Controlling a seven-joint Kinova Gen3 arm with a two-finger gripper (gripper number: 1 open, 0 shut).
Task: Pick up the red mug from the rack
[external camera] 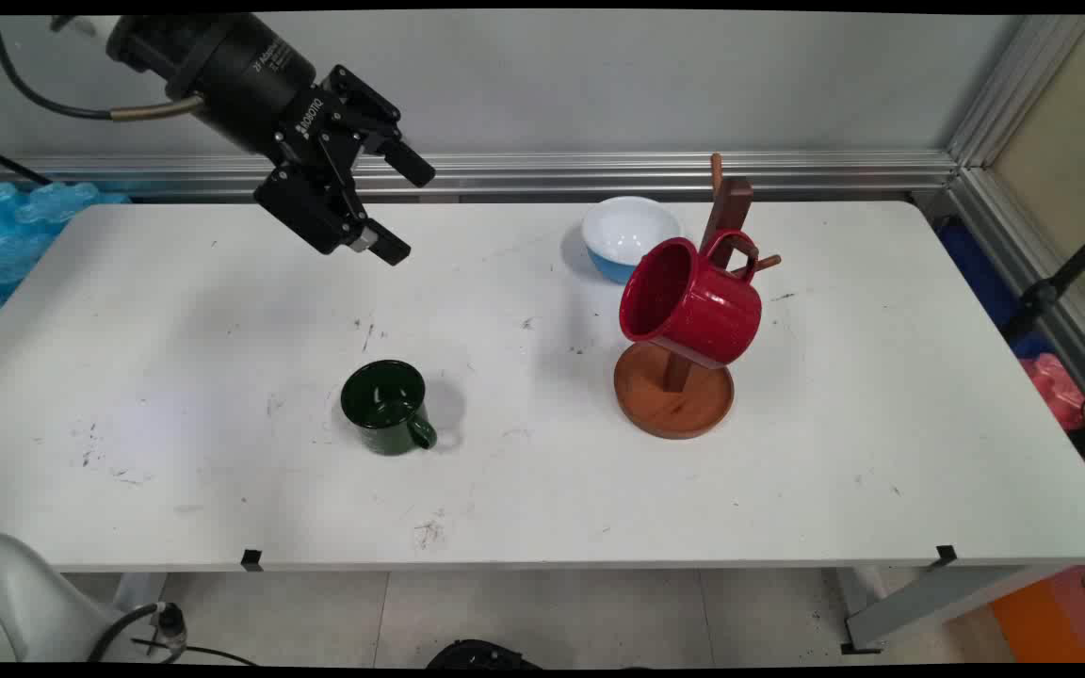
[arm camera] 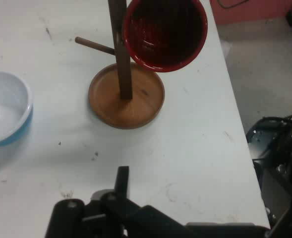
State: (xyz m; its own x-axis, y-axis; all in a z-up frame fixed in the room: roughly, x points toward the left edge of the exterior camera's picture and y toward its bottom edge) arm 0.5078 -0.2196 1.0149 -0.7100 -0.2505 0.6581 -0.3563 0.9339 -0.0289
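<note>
Green mug [external camera: 386,407] sits lower centre, red mug [external camera: 690,299] hangs on the wooden mug tree [external camera: 674,400] right, my gripper [external camera: 408,209] upper left, fingers apart, empty.

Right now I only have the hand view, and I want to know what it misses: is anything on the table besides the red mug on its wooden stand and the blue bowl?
Observer: Yes, a dark green mug stands on the table, left of the wooden stand and apart from it.
Operator: Upright or tipped?
Observer: Upright, mouth up, with its handle toward the table's near right.
Operator: Where is the gripper relative to it?
Observer: The gripper hangs open and empty, raised above the table's far left side, clear of the dark green mug.
</note>
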